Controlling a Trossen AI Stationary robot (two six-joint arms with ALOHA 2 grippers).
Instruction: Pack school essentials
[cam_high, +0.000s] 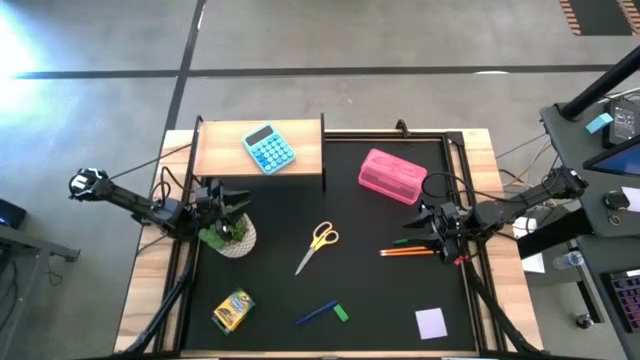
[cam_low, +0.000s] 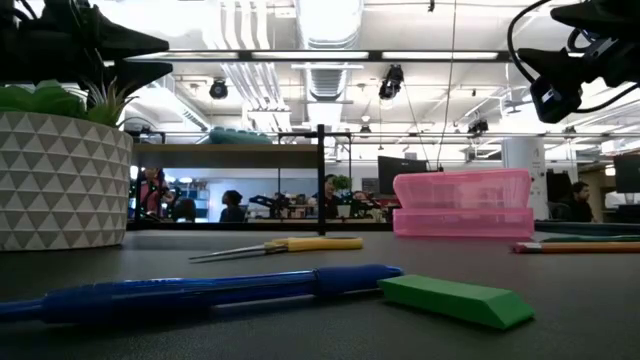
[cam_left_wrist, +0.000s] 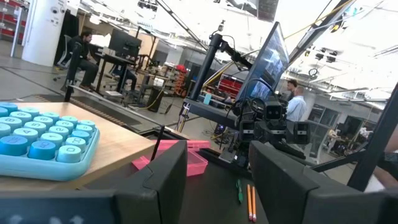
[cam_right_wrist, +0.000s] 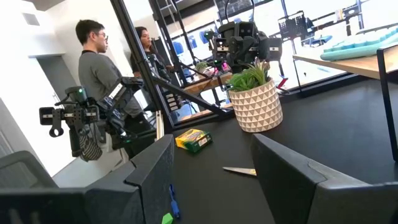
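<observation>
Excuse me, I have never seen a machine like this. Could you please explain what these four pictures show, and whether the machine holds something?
It is a robot with two dark arms at a black table. One picture looks down from above, one looks level across the table, and two come from cameras on the wrists. The left gripper hangs above a potted plant; the right gripper hangs by the orange pencils. Both are open and hold nothing. On the table lie yellow-handled scissors, a pink case, a blue pen, a green eraser, a yellow box and a lilac note pad. A blue calculator rests on a wooden shelf.
</observation>
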